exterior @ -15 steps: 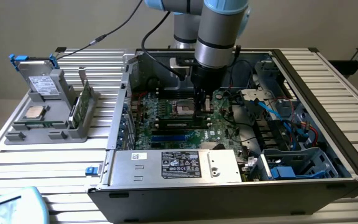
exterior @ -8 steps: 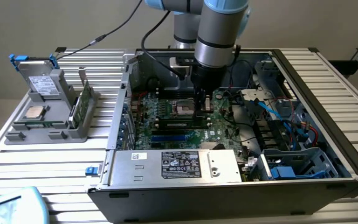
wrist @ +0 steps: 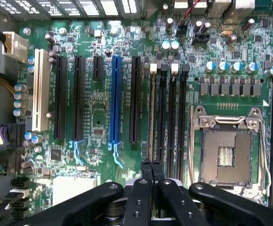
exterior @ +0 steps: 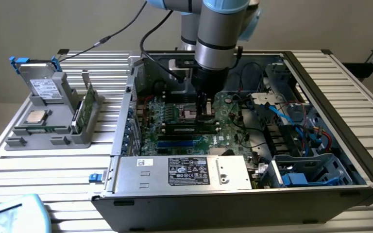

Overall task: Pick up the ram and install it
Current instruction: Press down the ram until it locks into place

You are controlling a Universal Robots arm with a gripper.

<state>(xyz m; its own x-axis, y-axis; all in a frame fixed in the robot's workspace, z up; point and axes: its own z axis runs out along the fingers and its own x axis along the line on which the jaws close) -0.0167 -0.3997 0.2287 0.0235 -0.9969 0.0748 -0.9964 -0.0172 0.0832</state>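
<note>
Hand (wrist: pixel 151 165) closed, fingertips pressed together, low over motherboard (wrist: pixel 99 108) beside ram (wrist: pixel 152 113) seated in slot.

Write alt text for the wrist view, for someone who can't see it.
The gripper, its fingers pressed together, hovers over a green motherboard at the end of a row of narrow black memory slots. Beside those slots lies an open, empty processor socket with a metal frame; on the other side run long black, blue and white expansion slots.
</note>
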